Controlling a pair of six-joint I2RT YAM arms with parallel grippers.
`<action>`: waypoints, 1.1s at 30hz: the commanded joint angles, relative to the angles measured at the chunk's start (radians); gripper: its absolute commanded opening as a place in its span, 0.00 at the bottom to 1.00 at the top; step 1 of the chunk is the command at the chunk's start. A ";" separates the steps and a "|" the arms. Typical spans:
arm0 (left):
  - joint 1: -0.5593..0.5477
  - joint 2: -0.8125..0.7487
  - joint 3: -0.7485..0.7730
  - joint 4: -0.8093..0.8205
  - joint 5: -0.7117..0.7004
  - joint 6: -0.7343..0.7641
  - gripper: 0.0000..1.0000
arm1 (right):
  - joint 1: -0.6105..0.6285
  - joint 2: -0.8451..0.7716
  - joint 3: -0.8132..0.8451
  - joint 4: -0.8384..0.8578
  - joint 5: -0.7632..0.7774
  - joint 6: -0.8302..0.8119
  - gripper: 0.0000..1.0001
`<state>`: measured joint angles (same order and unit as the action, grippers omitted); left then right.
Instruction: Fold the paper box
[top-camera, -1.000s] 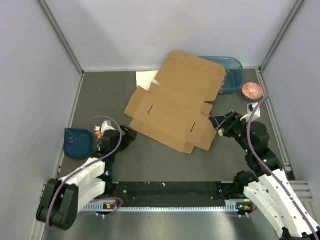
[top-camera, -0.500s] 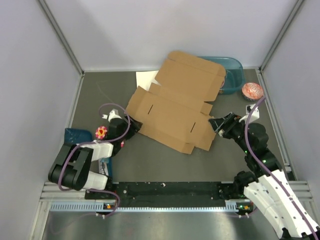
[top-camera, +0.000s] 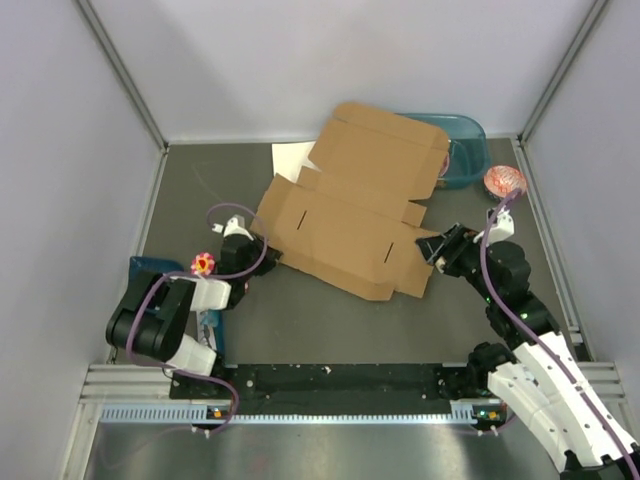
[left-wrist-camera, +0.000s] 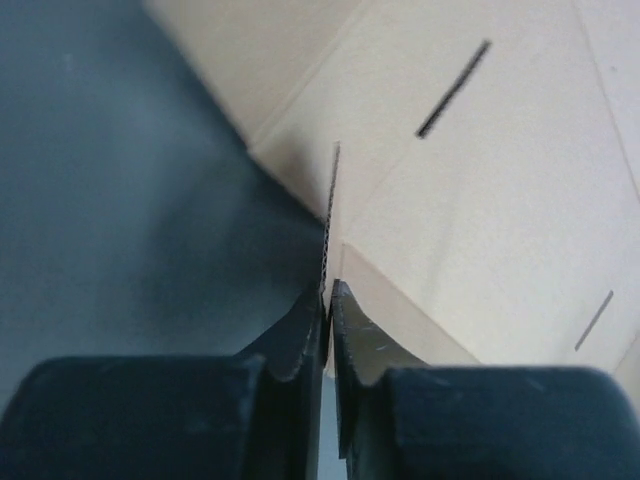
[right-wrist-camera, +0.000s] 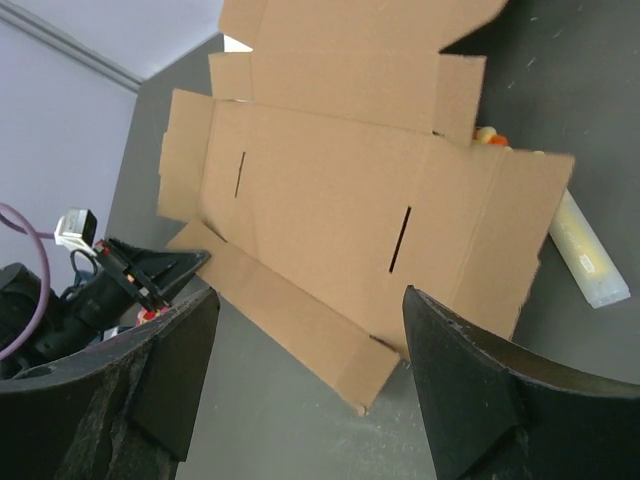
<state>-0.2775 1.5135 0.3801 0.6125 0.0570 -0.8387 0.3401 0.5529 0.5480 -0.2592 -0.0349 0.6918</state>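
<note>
The paper box (top-camera: 350, 215) lies unfolded and flat in the middle of the table, a brown cardboard sheet with flaps and slits. Its far panel leans up over the teal tub. My left gripper (top-camera: 262, 252) is at the box's near-left corner. In the left wrist view the gripper (left-wrist-camera: 328, 290) is shut on the thin corrugated edge of a flap of the box (left-wrist-camera: 480, 180). My right gripper (top-camera: 437, 250) stands open at the box's right edge. In the right wrist view its gripper (right-wrist-camera: 310, 300) frames the box's (right-wrist-camera: 340, 190) near flap without touching it.
A teal tub (top-camera: 465, 145) sits at the back right, partly under the cardboard. A white sheet (top-camera: 292, 156) peeks out behind the box. A pink-red round object (top-camera: 505, 180) lies at the right wall, a dark blue object (top-camera: 155, 285) at the left, and a pale tube (right-wrist-camera: 590, 255) beside the box.
My left arm swung forward to the box's near-left corner and its jaws closed on the flap edge. The right gripper stayed at the box's right edge, still open.
</note>
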 joint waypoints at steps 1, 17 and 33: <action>0.003 -0.103 0.034 -0.041 0.040 0.078 0.02 | 0.011 -0.002 0.058 0.015 0.004 -0.020 0.75; 0.001 -0.368 0.564 -0.575 0.642 0.407 0.00 | 0.010 0.110 0.564 -0.239 -0.332 -0.113 0.72; 0.078 -0.197 0.720 -0.852 0.362 0.488 0.72 | 0.013 -0.011 0.434 -0.281 -0.333 -0.095 0.72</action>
<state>-0.2115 1.3964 1.1427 -0.3252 0.5461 -0.2890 0.3405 0.5674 0.9867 -0.5446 -0.3691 0.6117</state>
